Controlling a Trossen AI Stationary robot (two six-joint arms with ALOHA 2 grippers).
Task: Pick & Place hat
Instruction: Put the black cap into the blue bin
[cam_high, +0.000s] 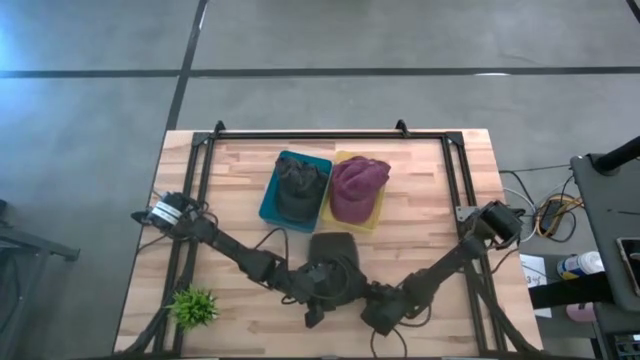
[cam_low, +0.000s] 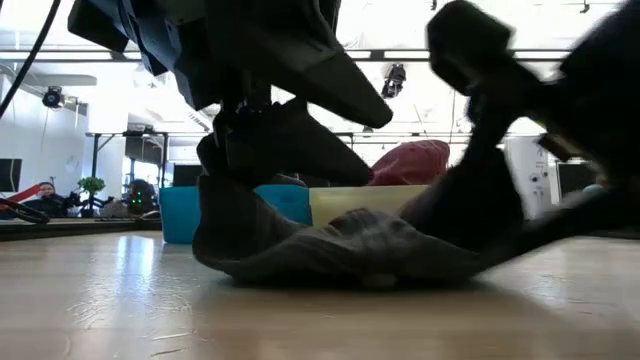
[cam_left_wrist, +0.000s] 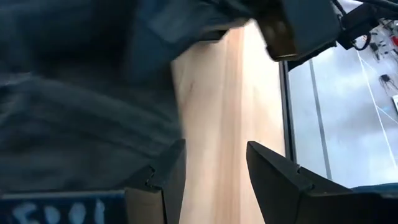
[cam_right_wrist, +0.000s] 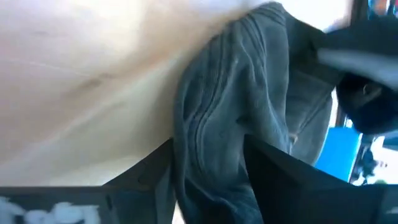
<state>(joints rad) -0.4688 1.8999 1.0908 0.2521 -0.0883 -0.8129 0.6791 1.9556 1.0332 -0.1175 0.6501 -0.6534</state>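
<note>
Dark grey hat (cam_high: 333, 250) lying on the wooden table (cam_high: 430, 200), near the front-centre of the top and at about 6 o'clock from the two bins. In the low view the hat (cam_low: 340, 250) is slumped flat, its ribbed cloth sagging in folds: judged light, soft and limp, not fragile, likely to drape and drag when raised, so a hold on a bunched fold or on the thicker edge should serve better than one on a single thin layer. The left gripper (cam_high: 318, 290) sits at the hat's 6 o'clock edge; in its wrist view the fingers (cam_left_wrist: 168, 180) stand apart with bare wood between them and dark cloth beside one finger, nothing pinched. The right gripper (cam_high: 380, 315) lies at about 4 o'clock from the hat; its wrist view shows the fingers (cam_right_wrist: 149, 168) spread with a fold of the grey cloth (cam_right_wrist: 236, 124) running between them, whether pinched cannot be told. At 12 o'clock from the hat stand a blue bin (cam_high: 270, 195) holding a dark hat (cam_high: 300, 185) and a yellow bin (cam_high: 375, 218) holding a maroon hat (cam_high: 357, 185). A small green plant (cam_high: 195, 307) sits at the hat's 8 o'clock.
</note>
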